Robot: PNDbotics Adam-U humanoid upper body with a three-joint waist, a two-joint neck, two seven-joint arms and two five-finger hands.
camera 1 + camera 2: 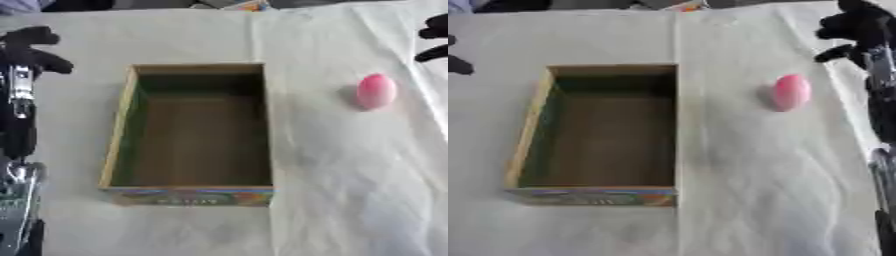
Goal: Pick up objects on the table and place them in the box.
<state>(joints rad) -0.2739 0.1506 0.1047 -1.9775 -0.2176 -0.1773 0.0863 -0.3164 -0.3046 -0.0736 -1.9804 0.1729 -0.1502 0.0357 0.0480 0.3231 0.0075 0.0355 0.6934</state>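
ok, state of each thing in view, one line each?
box: open top, nothing inside, upright on the cloth.
pink egg-shaped object: lying on the cloth right of the box, apart from it, untouched.
left hand: holding nothing, left of the box.
right hand: holding nothing, beyond the pink object.

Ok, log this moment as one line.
box: empty | pink egg: on cloth, right of box | left robot hand: holds nothing | right robot hand: beyond egg, holds nothing

open box (118, 145) at centre, pink egg-shaped thing (376, 91) well right, left hand (33, 47) upper left, fingers open.
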